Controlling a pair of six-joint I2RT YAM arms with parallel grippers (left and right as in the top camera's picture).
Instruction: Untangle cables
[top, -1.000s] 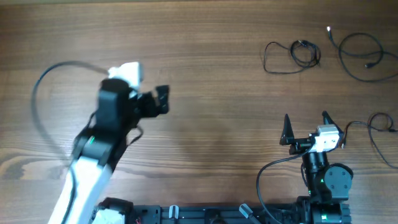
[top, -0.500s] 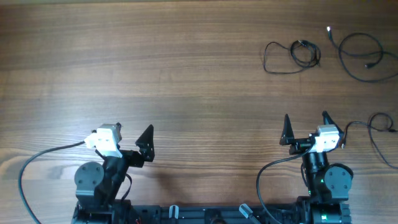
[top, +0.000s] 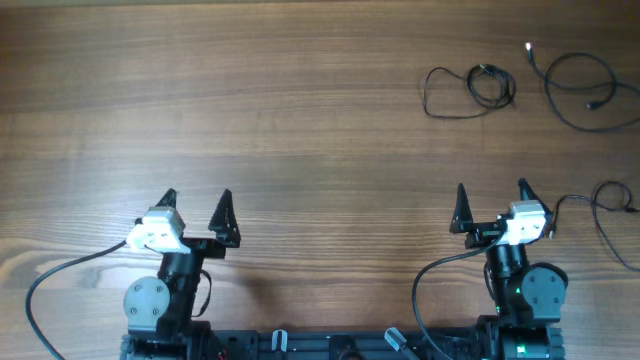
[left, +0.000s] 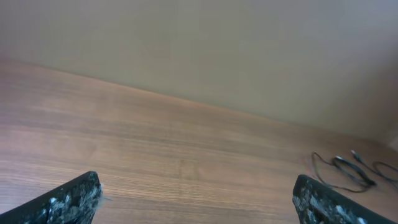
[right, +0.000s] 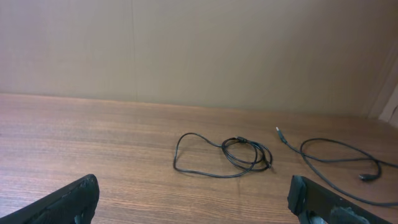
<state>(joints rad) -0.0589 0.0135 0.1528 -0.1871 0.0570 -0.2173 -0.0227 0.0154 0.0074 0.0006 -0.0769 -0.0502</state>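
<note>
- Overhead crops one cable at the right edge for me.
- Left wrist view is blurred; I can't resolve the far cables or their plugs.
- Both wrist views clip my fingers.

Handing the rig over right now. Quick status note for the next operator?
Left claw: open, empty, parked at the near edge.
Right claw: open, empty, parked likewise.
Far right: looped cable, long cable beside it, third cable at the right edge.
Done: the three appear to lie apart, none crossing.
Left: looped cable has a small coil; possibly straighten it.
</note>
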